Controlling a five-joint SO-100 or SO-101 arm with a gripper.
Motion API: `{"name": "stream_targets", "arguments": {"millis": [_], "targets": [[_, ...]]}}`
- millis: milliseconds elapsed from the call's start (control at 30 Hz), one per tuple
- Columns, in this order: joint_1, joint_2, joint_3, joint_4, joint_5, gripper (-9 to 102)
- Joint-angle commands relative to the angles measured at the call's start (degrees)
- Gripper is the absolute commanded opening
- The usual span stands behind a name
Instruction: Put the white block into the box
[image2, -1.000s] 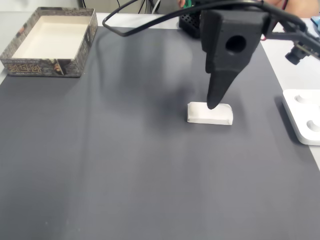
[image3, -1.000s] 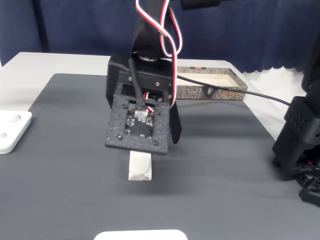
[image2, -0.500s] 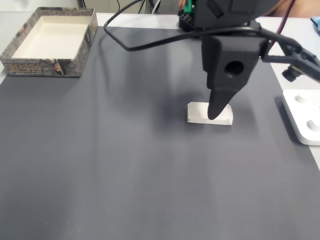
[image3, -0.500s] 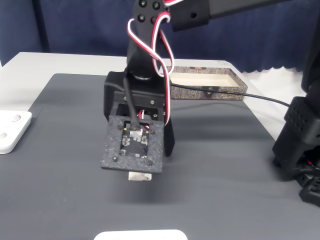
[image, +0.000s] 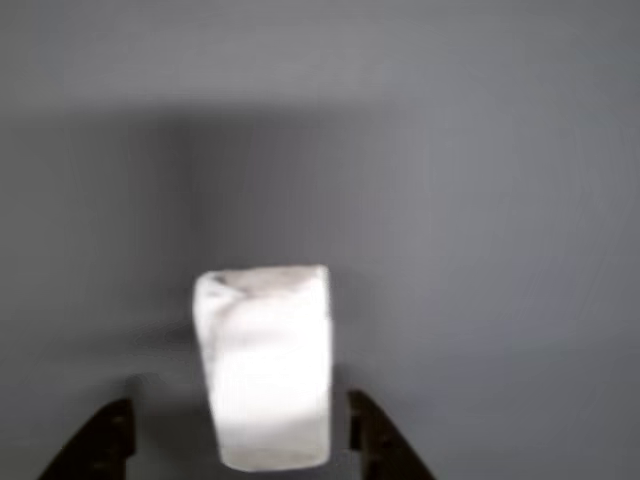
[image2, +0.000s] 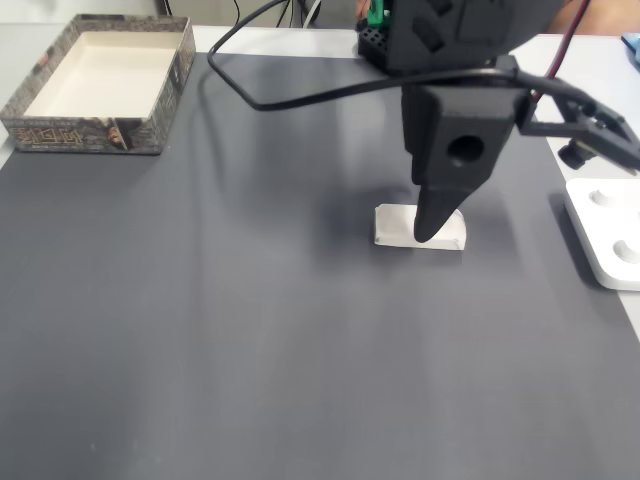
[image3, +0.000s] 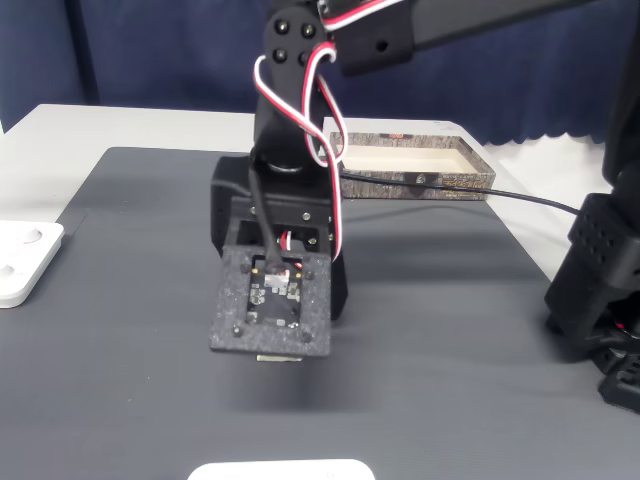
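Observation:
The white block (image2: 395, 226) lies flat on the dark grey mat, right of centre in a fixed view. My gripper (image2: 428, 234) points straight down at it, and one black finger (image2: 436, 205) covers part of its top. In the other view the white block (image: 262, 365) stands between my two fingertips (image: 102, 442), with a gap on each side, so the gripper (image: 242, 445) is open. The box (image2: 85, 133), with a cream floor and a mottled rim, sits at the mat's far left corner. In another fixed view the box (image3: 420, 184) is behind the arm. There only a sliver of the block (image3: 276, 357) shows under the black wrist plate (image3: 272, 305).
A flat white device (image2: 608, 235) lies at the right edge of the mat and shows as the white device (image3: 20, 262) on the left in another fixed view. A black cable (image2: 290, 92) arcs over the mat. A black arm base (image3: 600, 290) stands on the right.
My gripper has come lower over the white block, its fingertips dropping to either side of it. The block and the box have not moved.

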Motion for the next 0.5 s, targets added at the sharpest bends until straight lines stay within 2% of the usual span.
{"name": "stream_targets", "arguments": {"millis": [0, 100, 467], "targets": [[-0.62, 0.26, -0.18, -1.49, 0.70, 36], [-0.79, 0.00, -0.18, -2.46, 0.70, 39], [-0.35, -0.79, 0.70, -3.52, 0.70, 38]]}}
